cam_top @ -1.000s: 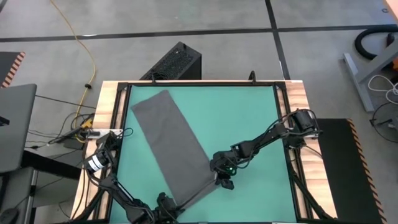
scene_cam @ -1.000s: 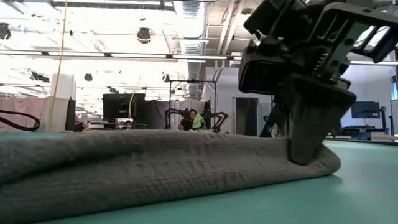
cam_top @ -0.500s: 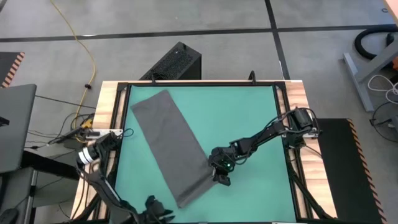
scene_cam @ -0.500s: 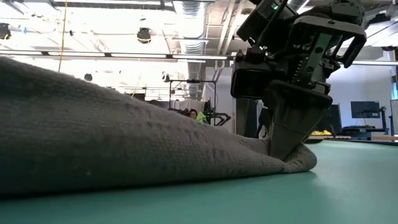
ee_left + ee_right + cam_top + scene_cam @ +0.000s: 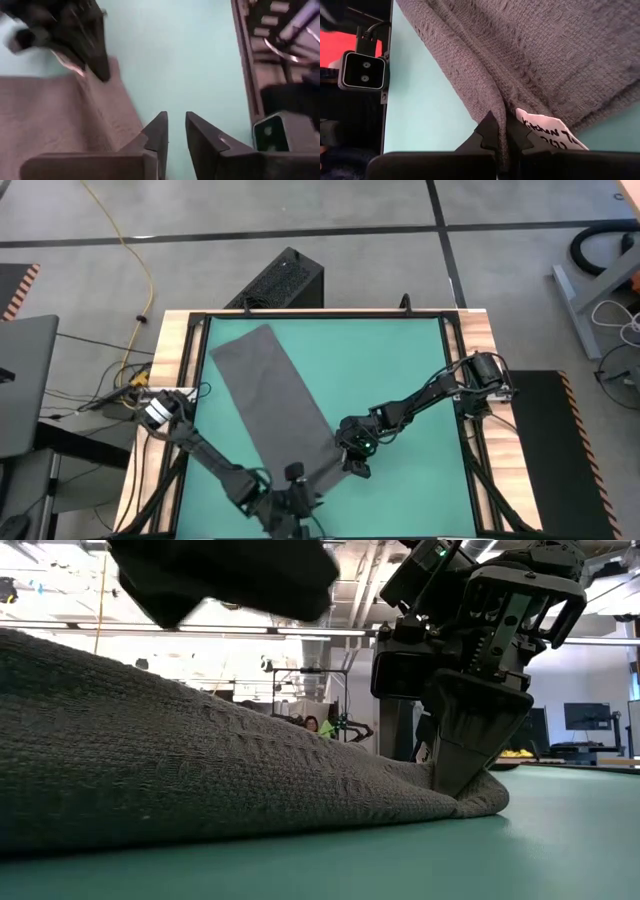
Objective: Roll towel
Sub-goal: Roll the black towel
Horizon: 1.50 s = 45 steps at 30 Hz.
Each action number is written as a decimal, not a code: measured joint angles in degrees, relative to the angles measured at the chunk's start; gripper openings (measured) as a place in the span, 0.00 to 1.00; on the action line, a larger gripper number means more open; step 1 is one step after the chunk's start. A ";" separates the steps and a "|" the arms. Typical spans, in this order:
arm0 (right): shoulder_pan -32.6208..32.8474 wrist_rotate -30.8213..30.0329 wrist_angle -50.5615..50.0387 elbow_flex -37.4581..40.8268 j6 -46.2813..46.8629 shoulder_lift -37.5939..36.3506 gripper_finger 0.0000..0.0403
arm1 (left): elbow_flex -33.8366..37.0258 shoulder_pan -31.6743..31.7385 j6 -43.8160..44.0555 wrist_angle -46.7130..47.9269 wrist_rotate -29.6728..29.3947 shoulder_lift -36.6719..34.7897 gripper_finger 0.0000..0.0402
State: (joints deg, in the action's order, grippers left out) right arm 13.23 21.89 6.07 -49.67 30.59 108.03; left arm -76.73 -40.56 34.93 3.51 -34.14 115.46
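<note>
Lies flat on the teal mat [image 5: 400, 370] of the bench [image 5: 478, 330]: towel [image 5: 268, 395], long and narrow, unrolled. Runs on a slant, long axis from near the far left corner down toward the middle of the near edge. No roll begun yet, by the look of it.

Right pincer [image 5: 499, 131] clamps the towel's near right corner, fingers pressed together on a raised fold of cloth, white label [image 5: 547, 132] poking out beside them. In the low view, same grip: dark fingers [image 5: 468, 755] pinching the cloth edge down close to the mat, towel rising in a hump away from them.

Left pincer [image 5: 176, 131] hovers just off the towel's near end, by the near edge of the bench, fingers narrowly apart with nothing between them. In its wrist view the cloth edge sits just beside one finger, bare mat beyond the other; right pincer visible farther off at the corner.

Both arms near the same short near end, right already on it, left closest to the free corner. Probably next: left grip on that corner, then rolling along the long axis toward the far left corner.

No containers on the bench.
</note>
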 joint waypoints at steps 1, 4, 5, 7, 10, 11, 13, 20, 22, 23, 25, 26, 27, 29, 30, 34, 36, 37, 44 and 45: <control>0.00 0.02 0.00 0.00 0.00 0.00 0.06 | 0.02 0.73 0.45 1.08 2.02 0.00 0.12; 0.00 0.00 0.00 0.00 -0.08 0.02 0.06 | 0.04 1.64 2.42 4.09 4.19 0.07 0.06; 0.00 0.00 0.00 0.01 -0.17 0.02 0.06 | 0.04 1.50 3.35 4.89 4.17 0.04 0.04; 0.00 -0.03 0.01 0.02 -0.22 0.02 0.06 | 0.02 1.11 5.53 6.97 4.39 0.04 0.01; 0.00 -0.07 0.02 0.02 -0.57 0.02 0.06 | 0.02 0.50 8.41 9.10 4.31 0.04 0.01; 0.00 -0.07 0.03 0.02 -0.72 0.03 0.06 | 0.02 0.26 9.15 9.81 3.84 0.04 0.01; 0.00 -0.09 0.04 0.02 -0.81 0.04 0.06 | 0.03 -0.06 10.24 11.29 3.41 0.04 0.01; 0.67 -0.57 0.48 0.07 -1.05 -0.08 0.14 | 0.10 0.03 11.22 10.74 5.66 3.38 0.00; 0.66 -0.03 0.68 0.03 -1.05 -0.13 0.19 | 0.07 0.03 11.59 10.35 5.11 4.35 0.00; 0.46 0.77 0.66 -0.04 -1.05 -0.33 0.22 | 0.04 -0.01 11.82 10.35 4.91 4.44 0.00; 0.01 2.40 0.66 0.00 -1.06 -0.99 0.28 | 0.04 -0.24 12.53 11.38 4.52 4.57 0.00; -0.33 3.06 0.61 0.00 -1.07 -1.25 0.31 | 0.04 -0.24 12.80 11.60 4.52 4.57 0.00; -0.71 3.35 0.10 0.03 -1.07 -1.98 0.35 | 0.04 -0.30 12.80 11.94 4.22 4.57 0.00; -1.49 4.19 -1.53 0.15 -1.26 -3.52 0.40 | 0.04 -0.48 12.76 12.31 3.52 4.63 0.00; -2.01 5.06 -2.26 0.19 -1.67 -4.47 0.43 | 0.04 -0.48 12.80 12.51 3.49 4.63 0.00; -3.63 5.66 -8.62 0.26 -3.58 -9.78 0.51 | 0.06 -0.64 13.83 13.62 3.89 4.63 0.00; -4.20 5.57 -11.87 0.17 -5.27 -12.38 0.53 | 0.07 -0.73 14.01 13.74 4.02 4.63 0.00; -4.50 5.25 -13.99 0.20 -6.42 -13.64 0.53 | 0.07 -0.74 14.19 13.72 4.33 4.63 0.00; 3.29 -3.95 -12.84 0.60 -24.89 -19.26 0.53 | 6.91 -1.12 19.69 3.75 3.32 4.20 0.00; 5.84 -6.31 -11.69 0.67 -28.27 -19.06 0.52 | 8.26 -1.15 20.82 1.43 3.41 4.12 0.00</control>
State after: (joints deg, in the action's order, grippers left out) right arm 19.08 15.58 -5.63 -49.00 2.32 88.97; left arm -68.47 -41.71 55.75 4.94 -30.73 119.58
